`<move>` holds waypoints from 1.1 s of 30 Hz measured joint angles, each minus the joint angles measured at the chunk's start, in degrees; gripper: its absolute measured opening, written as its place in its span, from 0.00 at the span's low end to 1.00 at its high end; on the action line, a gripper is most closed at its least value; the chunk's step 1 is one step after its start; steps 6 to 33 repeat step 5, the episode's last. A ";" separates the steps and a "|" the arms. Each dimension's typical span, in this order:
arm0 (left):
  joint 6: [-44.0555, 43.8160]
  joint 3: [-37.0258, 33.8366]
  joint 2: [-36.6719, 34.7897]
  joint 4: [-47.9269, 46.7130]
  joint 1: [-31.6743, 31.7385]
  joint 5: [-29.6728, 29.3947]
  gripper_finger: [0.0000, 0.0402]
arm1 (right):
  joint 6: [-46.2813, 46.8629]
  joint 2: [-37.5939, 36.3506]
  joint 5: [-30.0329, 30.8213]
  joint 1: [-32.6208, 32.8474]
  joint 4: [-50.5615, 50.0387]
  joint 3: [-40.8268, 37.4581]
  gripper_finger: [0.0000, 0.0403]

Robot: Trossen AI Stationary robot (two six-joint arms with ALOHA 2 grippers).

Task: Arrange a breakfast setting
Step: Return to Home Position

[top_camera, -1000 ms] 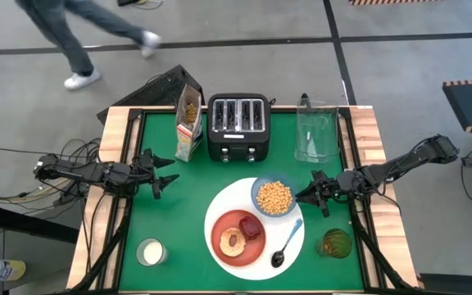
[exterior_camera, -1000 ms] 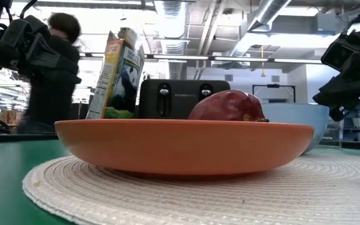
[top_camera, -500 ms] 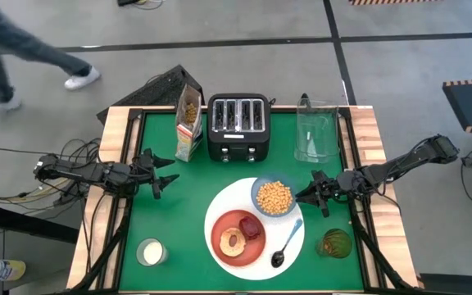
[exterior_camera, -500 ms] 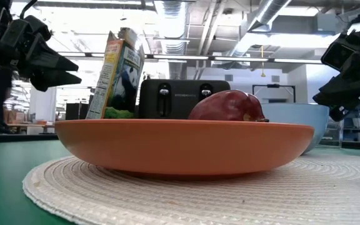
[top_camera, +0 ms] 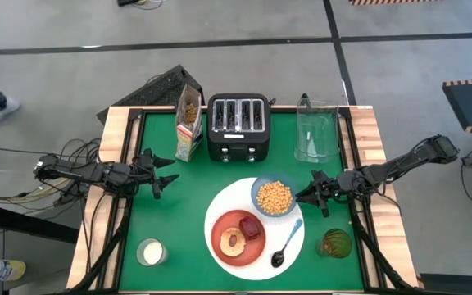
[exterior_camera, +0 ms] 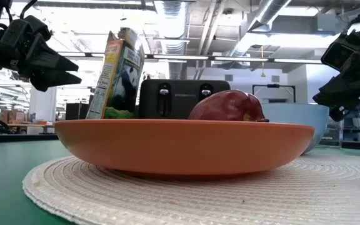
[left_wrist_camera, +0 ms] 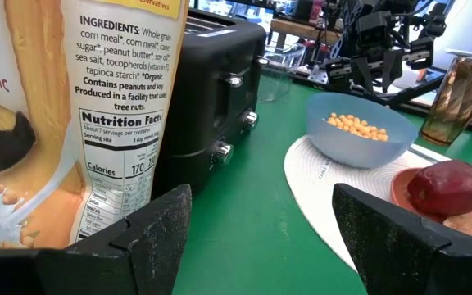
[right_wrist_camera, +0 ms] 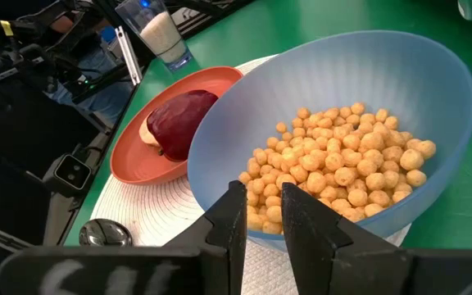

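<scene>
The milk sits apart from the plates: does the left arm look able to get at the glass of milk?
Probably yes. The left gripper hangs open above the green table, and the glass of milk stands alone on that arm's side, nothing between them.

We read this as robotics lab in open industrial hall. Around table [top_camera: 365,131]: bare concrete floor [top_camera: 220,70], black tape lines [top_camera: 244,42], hazard-striped edging [top_camera: 469,82]. At table's sides: dark robot arms [top_camera: 80,172], left claw [top_camera: 169,176] and right claw [top_camera: 310,201] over it; cable tangle [top_camera: 15,192] left of table. Beyond table: exposed ducts [exterior_camera: 177,11], pipes [exterior_camera: 264,15], strip lights [exterior_camera: 242,60] overhead.
</scene>
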 joint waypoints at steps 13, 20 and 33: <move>0.00 0.00 0.00 -0.01 0.00 0.00 0.70 | 0.00 0.00 0.00 -0.01 0.00 0.00 0.26; 0.00 0.00 0.00 -0.01 0.00 0.00 0.70 | 0.00 0.00 0.00 -0.01 0.00 0.00 0.26; 0.00 0.00 0.00 -0.01 0.00 0.00 0.70 | 0.00 0.00 0.00 -0.01 0.00 0.00 0.26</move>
